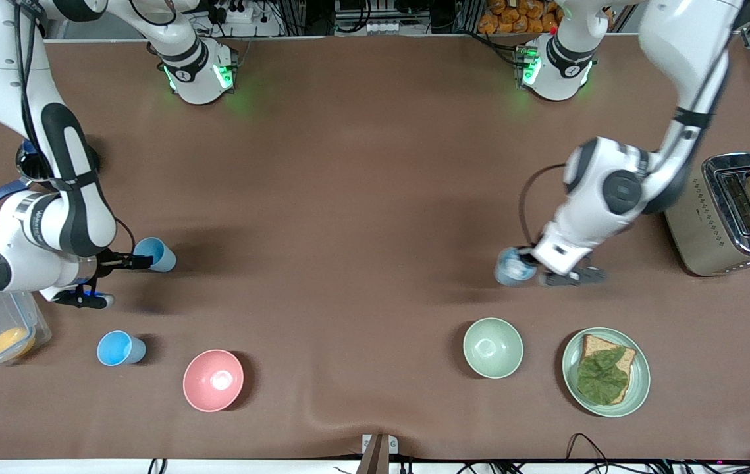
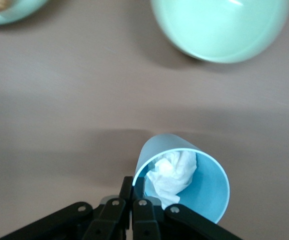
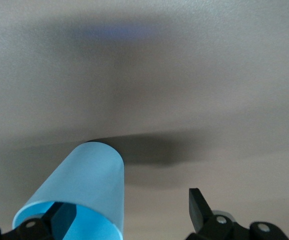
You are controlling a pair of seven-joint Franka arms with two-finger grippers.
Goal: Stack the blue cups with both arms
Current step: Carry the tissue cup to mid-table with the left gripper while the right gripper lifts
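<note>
Left tool (image 1: 549,268) pinched — right tool (image 1: 118,280) parted

The front camera hangs high across the bench (image 1: 361,197), facing me, so my two bases sit along the top of its frame and it takes in the whole surface from far off. My left wrist camera sits close above my left end effector (image 2: 133,192), looking down past the fingers at the bench; it shares the pale green bowl (image 2: 219,27) (image 1: 492,347) with the front view. My right wrist camera looks along my right end effector (image 3: 124,210) at very short range, over bare bench surface, sharing the sky-blue cup (image 3: 79,192) (image 1: 156,254).
</note>
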